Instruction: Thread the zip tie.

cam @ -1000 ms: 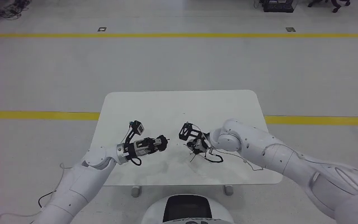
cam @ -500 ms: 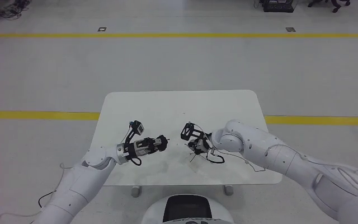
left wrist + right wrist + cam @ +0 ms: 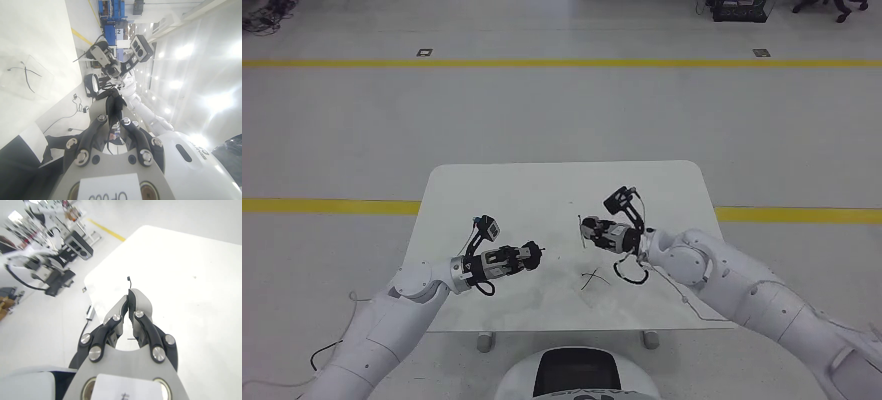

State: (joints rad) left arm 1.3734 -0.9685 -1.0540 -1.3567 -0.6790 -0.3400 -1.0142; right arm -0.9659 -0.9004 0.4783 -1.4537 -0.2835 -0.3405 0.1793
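White table (image 3: 542, 190), yellow floor lines (image 3: 542, 63), prob. blue racks (image 3: 110, 30).

The top camera looks steeply down from above the arms at the whole worktop (image 3: 542, 185) and the floor (image 3: 562, 110) beyond. The left wrist camera sits close behind the left gripper (image 3: 113, 106), seemingly rolled sideways, facing across the worktop to the right gripper (image 3: 94, 49). The right wrist camera rides just behind its own gripper, looking along the worktop toward a corner. Top and left wrist views share the loose ties (image 3: 592, 278); all three share the right gripper's pinched zip tie (image 3: 129, 283).
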